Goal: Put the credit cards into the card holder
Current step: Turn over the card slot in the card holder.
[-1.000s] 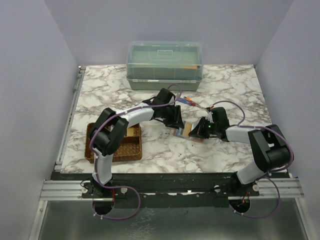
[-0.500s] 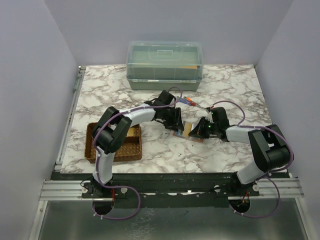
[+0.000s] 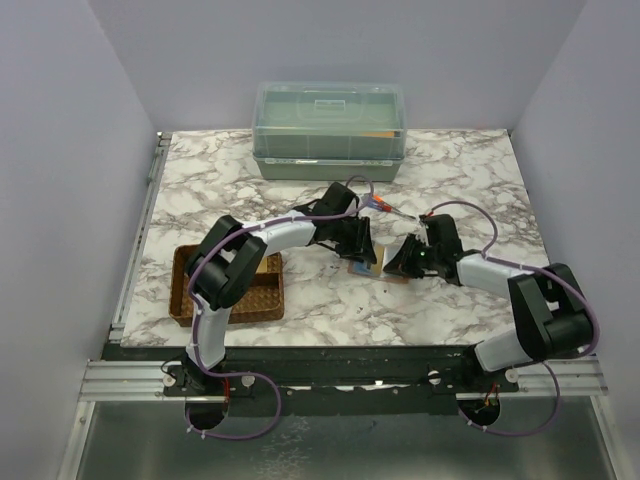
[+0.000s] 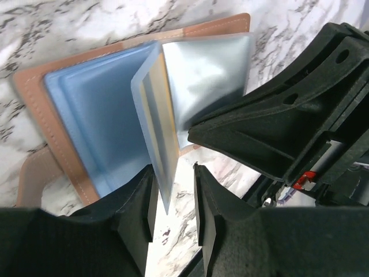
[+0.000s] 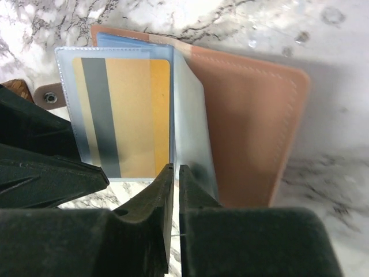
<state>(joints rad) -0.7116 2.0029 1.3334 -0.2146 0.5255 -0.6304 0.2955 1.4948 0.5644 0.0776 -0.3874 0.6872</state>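
Top camera: we look from above and behind arm bases (image 3: 205, 372), down and forward toward back wall (image 3: 330, 40); far off, whole table (image 3: 470, 170) in frame. Left wrist camera: we ride just behind left gripper (image 4: 173, 176), sighting along it, very close on open card holder (image 4: 98, 92). Right wrist camera: same ride behind right gripper (image 5: 175, 170), equally close, facing holder from opposite side. All three share card holder; overhead shows it small, mid-table.

You had a white-and-grey marbled worktop (image 3: 470, 170), boxed in by plain pale lavender walls (image 3: 60, 150) left, back and right. An aluminium rail (image 3: 340, 382) ran along its near edge, dull sheet metal (image 3: 340, 450) below. Lighting was soft and even.
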